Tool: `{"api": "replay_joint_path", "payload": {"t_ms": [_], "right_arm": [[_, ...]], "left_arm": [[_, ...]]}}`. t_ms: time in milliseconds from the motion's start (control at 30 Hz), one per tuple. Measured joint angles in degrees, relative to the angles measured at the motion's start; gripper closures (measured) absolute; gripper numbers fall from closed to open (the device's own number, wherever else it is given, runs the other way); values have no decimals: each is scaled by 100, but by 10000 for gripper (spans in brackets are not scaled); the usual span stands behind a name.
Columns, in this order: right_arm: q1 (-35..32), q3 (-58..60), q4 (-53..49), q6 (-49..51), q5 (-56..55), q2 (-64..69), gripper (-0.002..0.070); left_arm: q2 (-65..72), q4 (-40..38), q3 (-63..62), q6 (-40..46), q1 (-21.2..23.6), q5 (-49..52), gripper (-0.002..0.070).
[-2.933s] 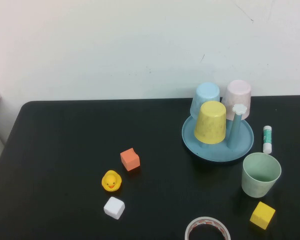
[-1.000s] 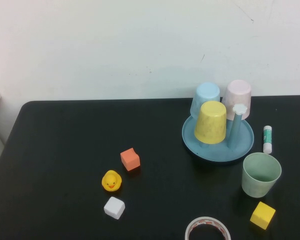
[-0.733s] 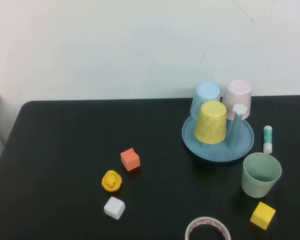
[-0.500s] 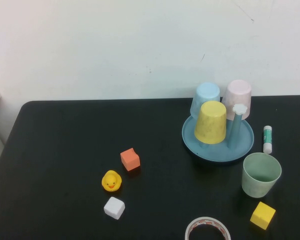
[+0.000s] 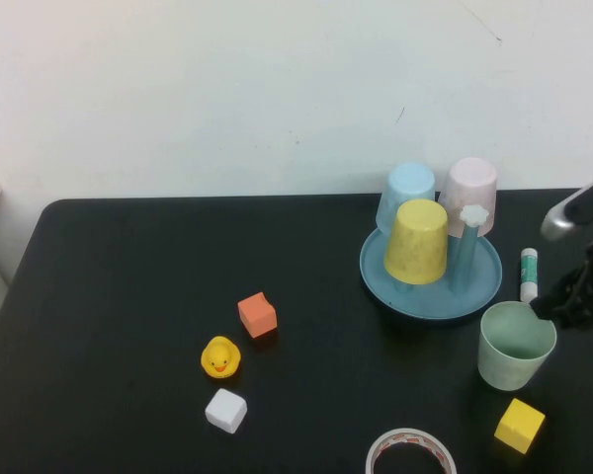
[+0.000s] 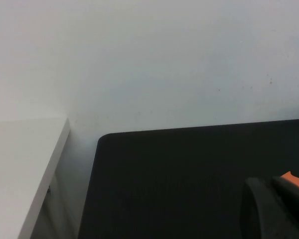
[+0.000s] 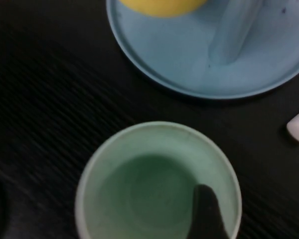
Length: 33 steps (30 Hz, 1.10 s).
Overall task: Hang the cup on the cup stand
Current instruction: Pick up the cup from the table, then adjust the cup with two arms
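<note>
Standing upright and mouth-up near the table's [image 5: 128,257] right edge, toward its front, is the cup [image 5: 515,345], pale mint green and empty. My right gripper [image 5: 563,303] hangs just over its rim on the right-edge side; in my right wrist view the cup [image 7: 157,184] fills the lower part and one dark fingertip [image 7: 205,211] shows against its inside wall. My right fingers are spread wide and grip nothing.

Just behind the cup sits the stand [image 5: 430,289], a round blue dish with upright pegs. Three cups hang mouth-down on it: a yellow cup [image 5: 416,241] at the front, a blue cup [image 5: 406,193] behind it and a pink cup [image 5: 471,191] beside that. One peg [image 5: 465,252] with a white cap is bare, on the side nearest the mint cup. My right wrist view catches the dish's rim [image 7: 154,74] and that peg's foot.

Between stand and right edge lies a glue stick [image 5: 529,274]. In front of the cup rests a yellow block [image 5: 519,426], and a tape roll [image 5: 409,453] sits at the front edge.

Toward the table's middle are an orange block [image 5: 257,315], a rubber duck [image 5: 219,357] and a white block [image 5: 225,410], well apart from the stand.

My left gripper [image 6: 276,209] is off toward the table's left edge, fingers pressed together, holding nothing.
</note>
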Motion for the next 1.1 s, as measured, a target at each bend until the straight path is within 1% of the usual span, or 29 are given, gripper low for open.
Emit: {"api": "replay_joint_path", "payload": {"t_ms": [267,333,400,467,567,600,667,767,833,867,900,967,1000,1033,1100], "right_arm": [[8,-502,-84,-65,223,1055,248],[8,-572,-84,-65,338,1229,269],[12,-612,-84,-65,458,1342,324],[12,-624,-84,-65,549,1391,417],[22,-680,-84,-65,693,1397,580],[22,-719,-98,-65,790,1375,610],[22,-760,-113,-12,972,1255,637],[22,-809,-124,107,1249,864,642],[22,-809,-124,149,1441,488,643],[33,-809,-21,163,1619,18,643],[42,-809,92,163,1663,-180,643],[158,-809,399,-1,1715,-667,643],[265,-809,569,-123,1737,-902,643],[408,-809,826,-326,1753,-1127,643],[763,-809,1405,-829,1777,-1472,643]], "left_arm": [[0,0,95,-11,0,-116,676],[0,-25,170,-11,0,-181,676],[0,-200,196,-20,0,-279,676],[0,-582,196,-20,0,-452,676],[0,-1361,196,-24,0,-795,676],[0,-1693,196,-24,0,-887,676],[0,-2370,196,-33,0,-998,676],[0,-3699,136,-45,0,-1094,664],[0,-4570,86,-53,0,-1104,608],[0,-5581,46,-67,0,-1104,471],[0,-6041,41,-69,0,-1078,375],[0,-7291,31,-95,0,-1017,172],[0,-7903,31,-125,0,-979,116],[0,-8334,31,-128,0,-918,69],[0,-8743,31,-238,0,-833,21]]}}
